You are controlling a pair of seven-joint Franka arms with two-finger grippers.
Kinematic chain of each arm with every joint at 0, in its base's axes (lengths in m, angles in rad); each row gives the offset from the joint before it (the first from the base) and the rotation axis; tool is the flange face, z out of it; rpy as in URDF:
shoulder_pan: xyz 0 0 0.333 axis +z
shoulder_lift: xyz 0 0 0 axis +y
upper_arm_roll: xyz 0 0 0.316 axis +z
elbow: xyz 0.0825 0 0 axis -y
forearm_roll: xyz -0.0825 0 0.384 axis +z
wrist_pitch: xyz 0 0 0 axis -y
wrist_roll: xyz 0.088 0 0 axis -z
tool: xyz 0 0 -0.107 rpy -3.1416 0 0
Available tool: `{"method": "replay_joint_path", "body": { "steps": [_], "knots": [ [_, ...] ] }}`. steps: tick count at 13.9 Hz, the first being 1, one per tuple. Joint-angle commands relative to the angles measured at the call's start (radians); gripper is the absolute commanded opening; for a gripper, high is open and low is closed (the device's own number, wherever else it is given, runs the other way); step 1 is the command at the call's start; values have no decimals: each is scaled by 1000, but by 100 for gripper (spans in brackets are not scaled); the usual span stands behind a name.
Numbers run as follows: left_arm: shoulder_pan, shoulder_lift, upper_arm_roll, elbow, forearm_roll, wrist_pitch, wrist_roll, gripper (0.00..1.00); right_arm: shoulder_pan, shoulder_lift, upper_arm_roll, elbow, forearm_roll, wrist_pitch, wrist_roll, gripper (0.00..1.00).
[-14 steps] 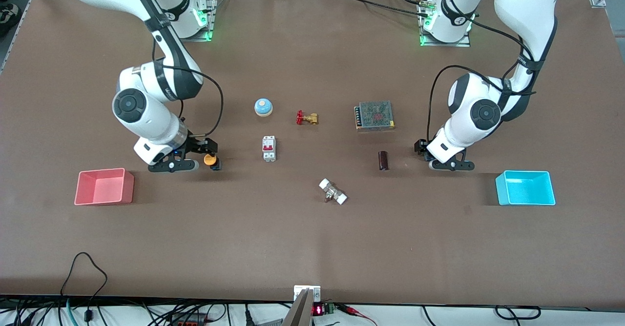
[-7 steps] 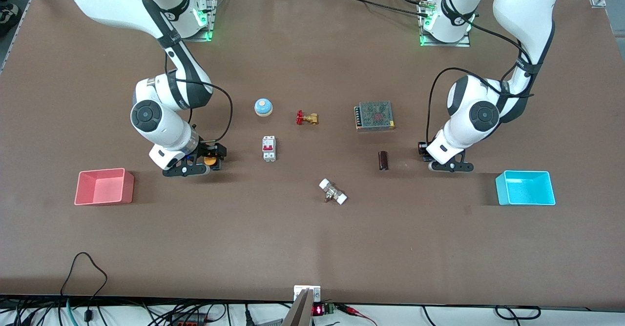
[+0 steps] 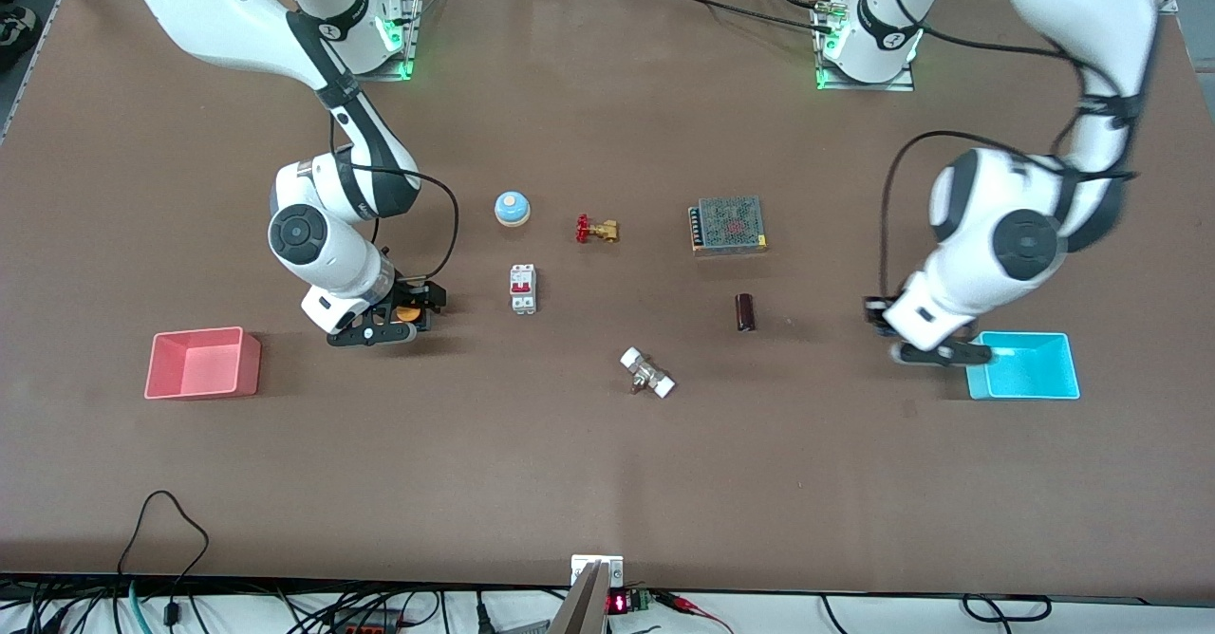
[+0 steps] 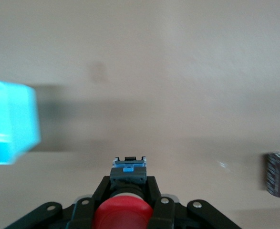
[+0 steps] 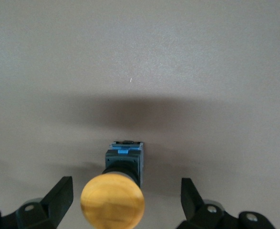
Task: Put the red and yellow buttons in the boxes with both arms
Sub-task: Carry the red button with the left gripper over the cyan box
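Red button [image 4: 119, 218] clamped in left gripper [image 4: 127, 191], just off cyan box [image 3: 1023, 365] rim, at its 9 o'clock.
Yellow button [image 5: 113, 202] on table between wide-open right gripper [image 5: 125, 200] fingers, ungrasped; pink box [image 3: 202, 363] at 8 o'clock. Neither boxed yet.

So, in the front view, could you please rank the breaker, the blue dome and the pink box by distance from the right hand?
From the right hand, open around the yellow button:
1. Breaker, beside it toward the table's middle.
2. Blue dome, farther from the camera.
3. Pink box, at the right arm's end.
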Motion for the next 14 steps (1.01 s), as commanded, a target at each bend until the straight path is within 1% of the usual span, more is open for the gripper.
{"method": "replay_joint_path", "body": {
  "steps": [1, 3, 5, 7, 8, 9, 10, 11, 12, 14],
  "knots": [
    [58, 18, 21, 120, 84, -74, 49, 27, -4, 0, 7, -2, -12, 14, -9, 91],
    [135, 79, 19, 207, 108, -72, 136, 27, -4, 0, 7, 0, -12, 14, -9, 77],
    [211, 151, 18, 254, 93, -62, 213, 27, -4, 1, 7, 1, -12, 14, -9, 63],
    [259, 191, 12, 254, 49, -27, 262, 27, -4, 1, 7, 1, -12, 14, -9, 56],
    [267, 203, 12, 249, 27, -17, 290, 27, -4, 1, 7, 1, -12, 14, -9, 49],
    [287, 217, 12, 242, 6, -16, 305, 27, -4, 1, 7, 1, -12, 14, -9, 38],
    [298, 228, 10, 242, -5, -16, 313, 27, -4, 0, 7, 1, -12, 15, -9, 33],
    [301, 237, 10, 240, -16, -16, 319, 27, -4, 0, 7, 1, -12, 14, -9, 31],
    [305, 254, 10, 239, -28, -16, 319, 27, -4, 0, 7, 1, -12, 14, -9, 27],
    [318, 275, 10, 240, -36, -14, 321, 27, -4, 0, 7, 1, -12, 14, -9, 27]
  ]
}}
